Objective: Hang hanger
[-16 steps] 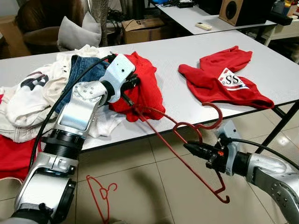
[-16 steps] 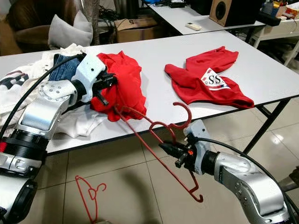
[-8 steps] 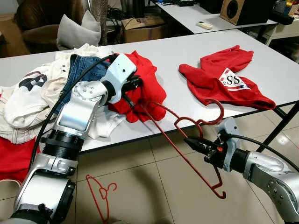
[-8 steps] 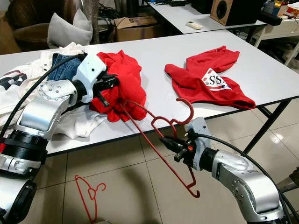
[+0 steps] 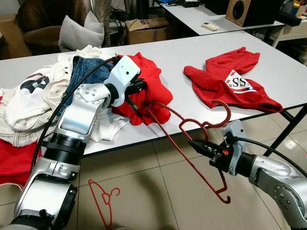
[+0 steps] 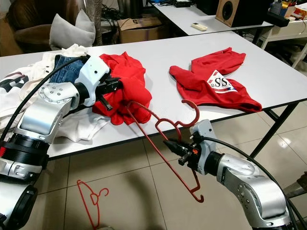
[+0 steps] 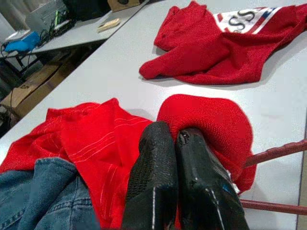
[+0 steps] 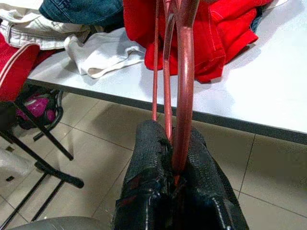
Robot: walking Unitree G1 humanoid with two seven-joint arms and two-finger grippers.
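Observation:
A red hanger (image 5: 192, 129) juts out past the table's front edge, its hook up and one arm slanting down toward the floor. My right gripper (image 5: 195, 145) is shut on the hanger near its neck, below the table edge. The hanger's other arm is tucked into a crumpled red garment (image 5: 146, 91) on the table. My left gripper (image 5: 141, 85) is shut on that red garment, pinching a fold (image 7: 206, 124) at its edge.
A second red shirt with an SS logo (image 5: 230, 81) lies flat on the white table (image 5: 182, 52) at the right. Jeans and white clothes (image 5: 43, 96) are piled at the left. Another red hanger (image 5: 103, 196) lies on the tiled floor below.
My right gripper has barely moved, keeping the hanger almost where it was. The left gripper has held its grip in place.

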